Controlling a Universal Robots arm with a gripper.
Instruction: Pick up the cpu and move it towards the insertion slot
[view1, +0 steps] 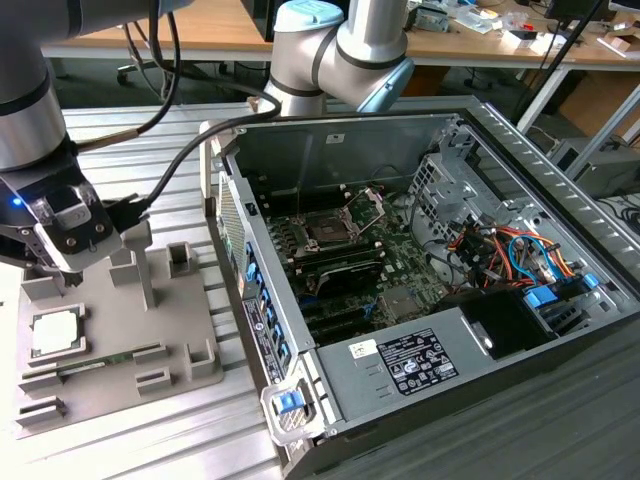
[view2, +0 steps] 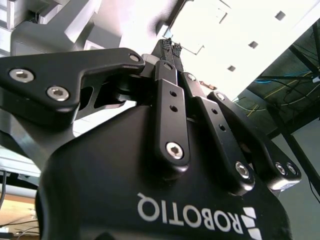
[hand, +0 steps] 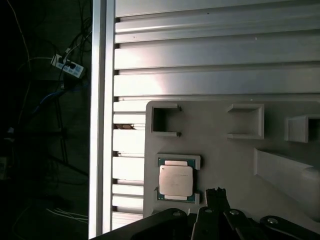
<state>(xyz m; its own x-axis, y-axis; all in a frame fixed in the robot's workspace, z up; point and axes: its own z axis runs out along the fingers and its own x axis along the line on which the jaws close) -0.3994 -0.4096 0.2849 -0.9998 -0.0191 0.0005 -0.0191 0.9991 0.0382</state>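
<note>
Ribbed aluminium table (view1: 150, 440), lower left of the exterior view: the cpu (view1: 55, 332) lies flat in a pocket of the grey fixture plate (view1: 170, 320) — near square, edges parallel to the plate's. The gripper (view1: 68, 276) hangs near it, fingers pressed together, empty. The insertion slot (view1: 328, 228) sits mid-frame — well apart.

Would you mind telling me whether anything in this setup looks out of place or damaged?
Nothing stands out. The cpu lies flat and square in its recess on the gray fixture, the hand is close beside it, and the plate by the slot stands hinged open inside the case.
</note>
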